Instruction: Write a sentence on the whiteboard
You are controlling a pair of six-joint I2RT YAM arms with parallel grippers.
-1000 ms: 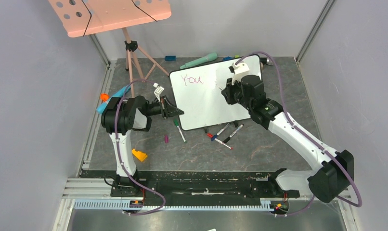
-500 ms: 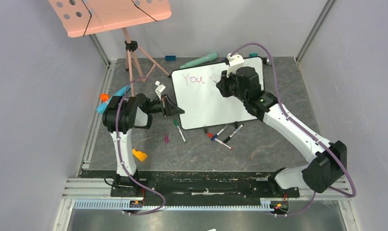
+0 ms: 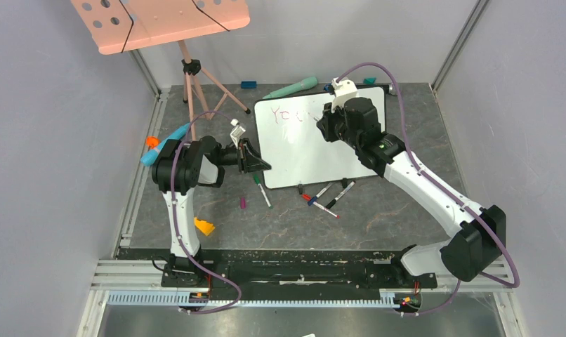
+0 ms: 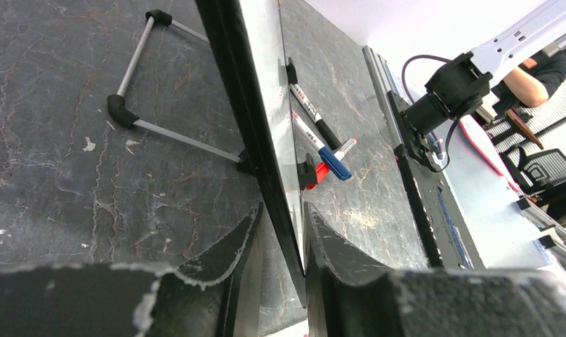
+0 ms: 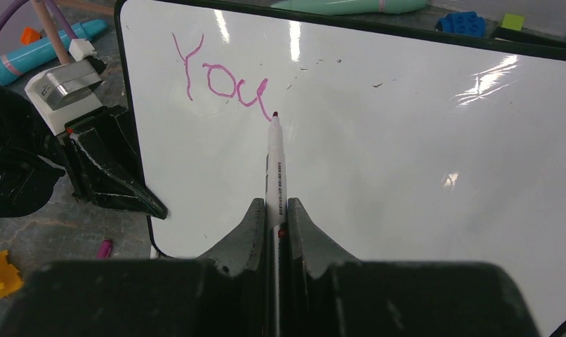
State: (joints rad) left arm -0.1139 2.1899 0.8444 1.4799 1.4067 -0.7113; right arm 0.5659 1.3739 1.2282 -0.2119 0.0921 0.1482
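The whiteboard point(image 3: 305, 154) stands tilted on the dark floor, with "You" point(image 3: 286, 114) in magenta at its upper left. My left gripper point(image 3: 256, 161) is slightly open around the board's left edge; in the left wrist view the jaws point(image 4: 284, 210) straddle the dark frame point(image 4: 255, 126). My right gripper point(image 3: 323, 123) hovers over the board's upper middle, shut on a white marker point(image 5: 275, 168). The marker's red tip sits just right of the "u" of "You" point(image 5: 224, 77) on the board point(image 5: 392, 161). No other words show.
A pink perforated board point(image 3: 161, 21) on a tripod point(image 3: 196, 91) stands at the back left. Several markers point(image 3: 329, 196) and a green one point(image 3: 261, 189) lie below the whiteboard. A mint tube point(image 3: 291, 88), blue block point(image 3: 248, 84), yellow piece point(image 3: 203, 226) and pink cap point(image 3: 243, 203) lie around.
My right gripper has moved up and left with the marker, to just right of "You". The whiteboard and my left gripper have shifted slightly right.
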